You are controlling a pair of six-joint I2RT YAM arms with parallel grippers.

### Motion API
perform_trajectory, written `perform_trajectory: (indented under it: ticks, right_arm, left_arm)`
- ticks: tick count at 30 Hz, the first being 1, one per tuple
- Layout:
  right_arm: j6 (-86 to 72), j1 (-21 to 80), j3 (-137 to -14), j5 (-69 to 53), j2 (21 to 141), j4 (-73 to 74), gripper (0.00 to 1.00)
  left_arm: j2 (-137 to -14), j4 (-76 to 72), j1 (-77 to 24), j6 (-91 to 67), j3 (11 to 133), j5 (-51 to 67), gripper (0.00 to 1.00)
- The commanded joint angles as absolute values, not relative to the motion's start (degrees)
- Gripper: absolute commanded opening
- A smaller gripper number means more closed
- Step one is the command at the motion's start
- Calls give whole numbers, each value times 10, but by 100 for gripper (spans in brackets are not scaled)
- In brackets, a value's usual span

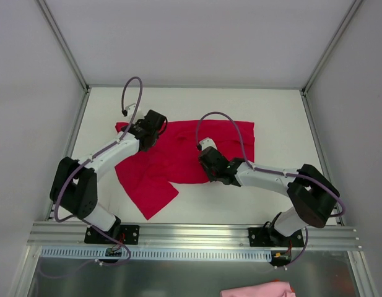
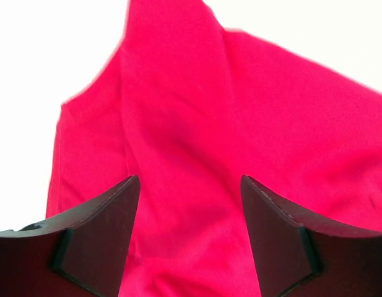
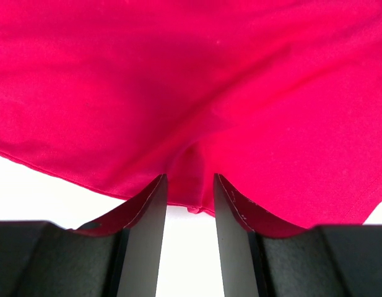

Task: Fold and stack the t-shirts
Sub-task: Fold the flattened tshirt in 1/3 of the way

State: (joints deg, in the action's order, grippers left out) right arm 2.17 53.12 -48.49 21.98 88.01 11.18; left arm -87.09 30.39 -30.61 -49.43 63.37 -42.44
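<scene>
The top external camera sits high above and behind the arm bases, looking steeply down over the whole white tabletop (image 1: 277, 111). The left wrist camera looks along the black left fingers (image 2: 98, 235), the right wrist camera along the black right fingers (image 3: 144, 229), both close over the crimson-red cloth t-shirt (image 1: 175, 158), which all three views share.

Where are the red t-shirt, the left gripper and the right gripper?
red t-shirt (image 1: 178, 158), top view, middle of the cloth.
left gripper (image 2: 189, 180), left wrist view, midway between its open fingertips.
right gripper (image 3: 189, 178), right wrist view, midway between fingertips pinching the cloth.
</scene>
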Motion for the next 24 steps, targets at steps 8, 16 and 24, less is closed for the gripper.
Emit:
perform_trajectory:
  ticks: [8,16,24]
  right_arm:
    - [25,534,-488,247,852,120,39]
    - [28,535,-486,251,853,118,40]
    - [27,534,-479,258,835,120,39]
  left_arm:
    - [-1035,269,-223,-411,762,-363,51]
    - [-1103,277,-195,-390,827,-367,57]
    - [-1160,301,-173,-381,889,-324,58]
